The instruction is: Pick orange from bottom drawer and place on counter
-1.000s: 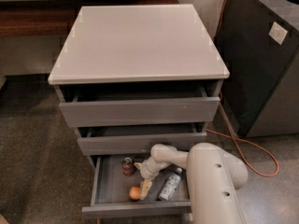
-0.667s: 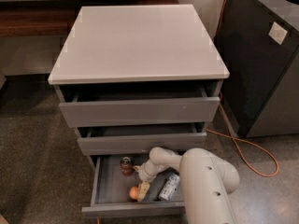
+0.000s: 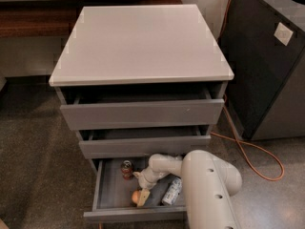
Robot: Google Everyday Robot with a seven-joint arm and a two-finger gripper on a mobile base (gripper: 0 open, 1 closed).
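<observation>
**Operator:** What has changed at the gripper?

**Spotter:** Your gripper (image 3: 144, 195) has come down inside the bottom drawer (image 3: 97, 194). A second ago it hung higher, over the middle of the tray. Now its tip sits low near the front, right against the orange (image 3: 136, 195), on the fruit's right side. The orange has not moved: it lies near the drawer's front wall, left of centre. Your thick white arm (image 3: 209, 185) has also swung further across the drawer's right half.

**Operator:** Is it gripping yet?

**Spotter:** Not yet. The gripper is still wide open, though it touches or nearly touches the orange. My judgement is that you are at the grasp, with the lift and the carry up to the counter (image 3: 143, 37) still to do.

**Operator:** What am I handling?

**Spotter:** A small, round, smooth fruit, likely to roll on the flat grey tray if you nudge it sideways. Behind it a red soda can (image 3: 126, 169) stands upright, apart from the orange. To the right a pale bottle (image 3: 171, 191) lies on its side, just beside your arm. The drawer is shallow, with thin grey walls. The counter is a broad, flat, matte light-grey slab above the top drawer (image 3: 143, 113) and the middle drawer (image 3: 143, 146), both slightly open.
</observation>
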